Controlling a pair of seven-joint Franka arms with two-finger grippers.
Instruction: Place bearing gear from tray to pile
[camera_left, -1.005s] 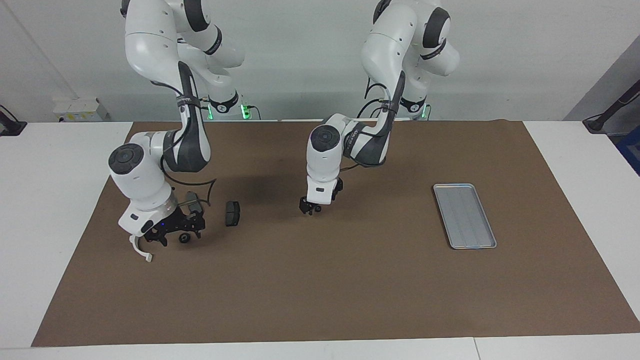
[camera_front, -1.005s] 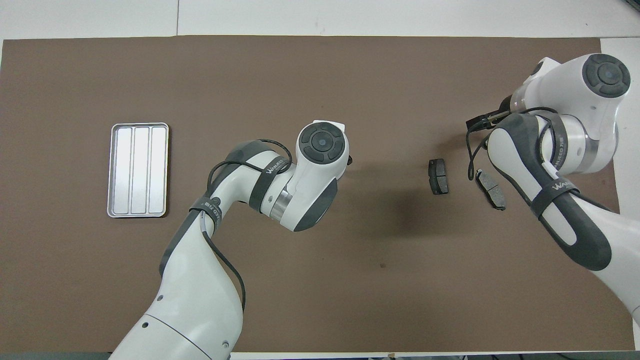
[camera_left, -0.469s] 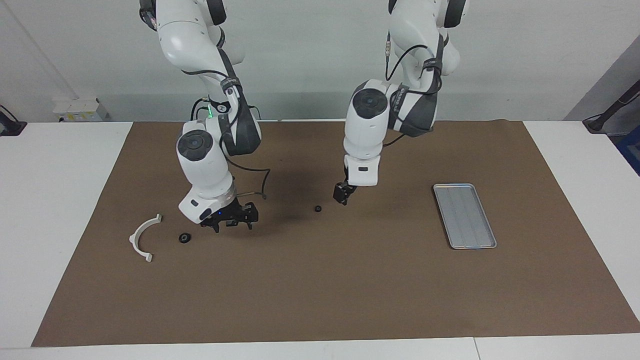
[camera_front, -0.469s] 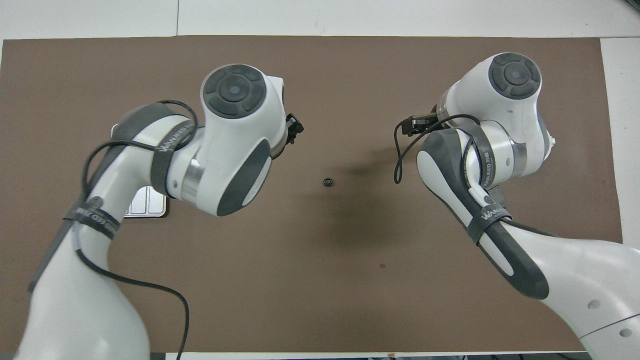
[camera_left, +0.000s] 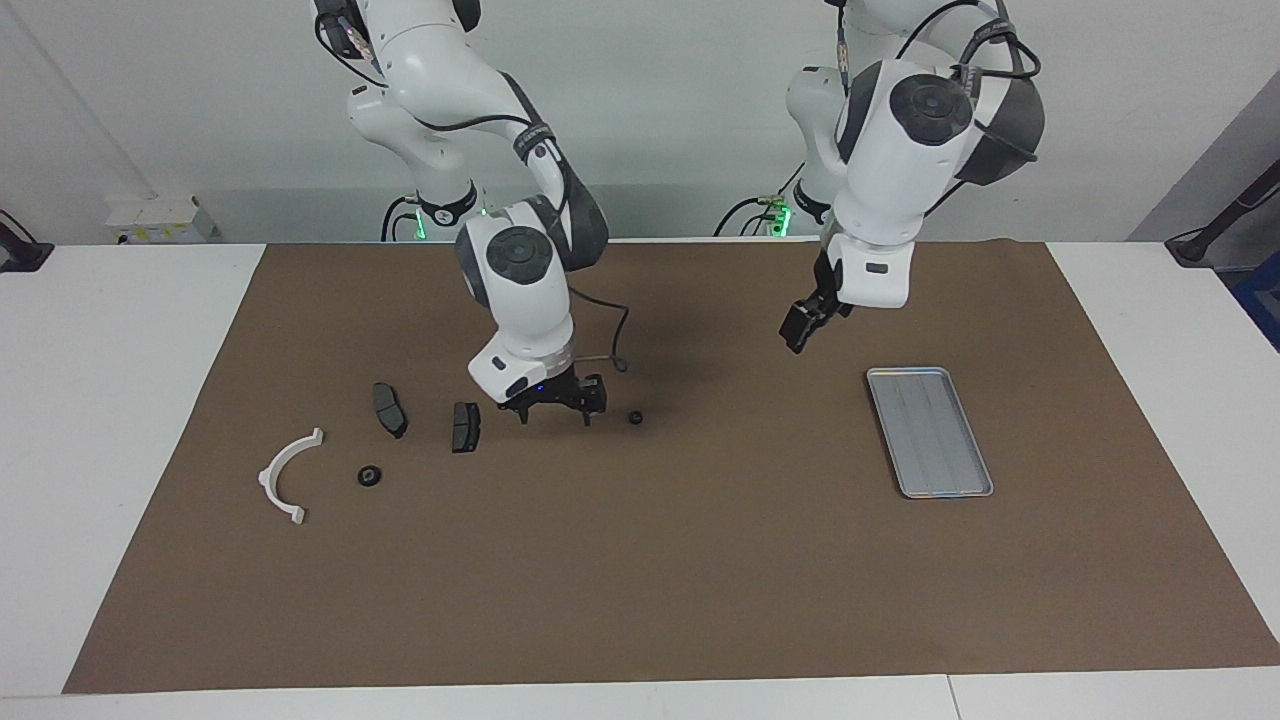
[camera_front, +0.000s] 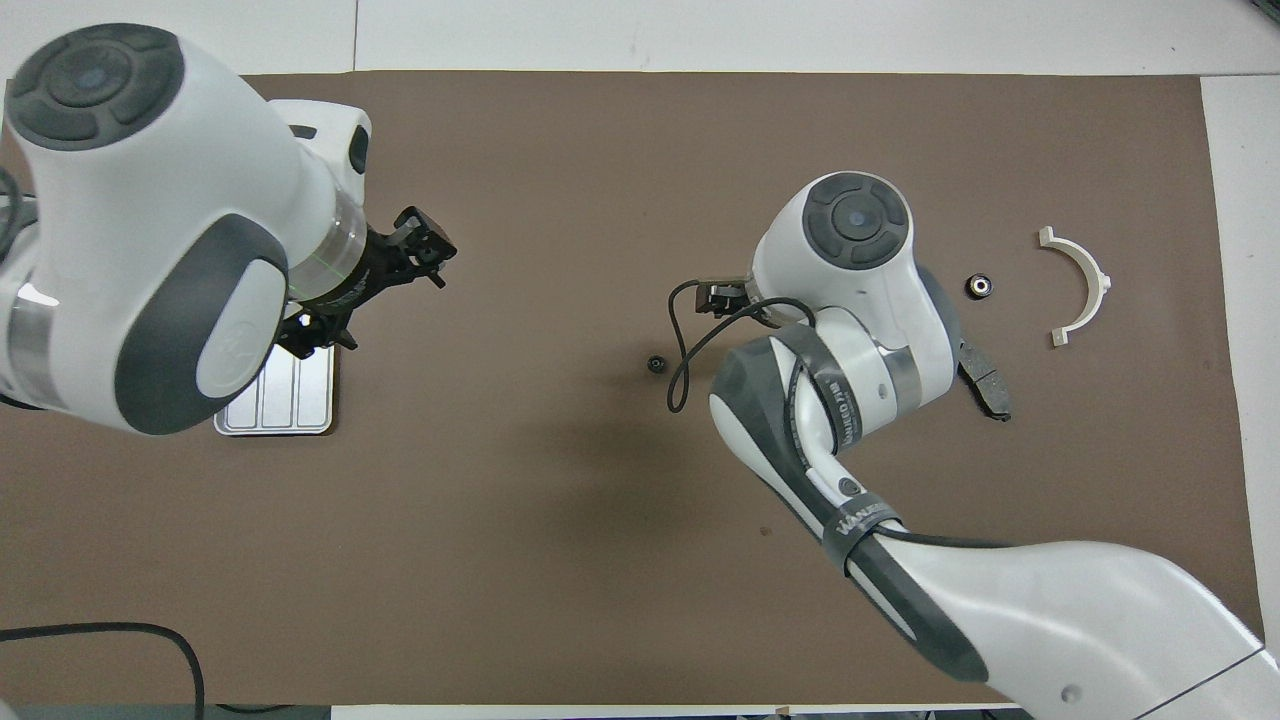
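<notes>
Since the earlier frames both arms have swung: the left arm has risen and drawn back toward the tray (camera_left: 929, 431), while the right arm has left the pile and come toward the middle of the surface (camera_left: 640, 600). The tray lies empty toward the left arm's end, its long axis running from the robots' edge to the facing edge. The pile sits toward the right arm's end: a white half-ring bracket (camera_left: 286, 474), two brake pads (camera_left: 389, 409), and one bearing gear (camera_left: 369, 476) already among them.

A second bearing gear (camera_left: 635, 418) rests on the bare mat near the middle, between pile and tray. The right tool (camera_left: 553, 410) hovers low just beside it, on the pile's side, so the gear lies a short way toward the left arm's end. The right arm is clearly the nearer one. Its fingers stand apart and hold nothing. The left tool (camera_left: 803, 328) hangs high near the tray, also spread and empty.
</notes>
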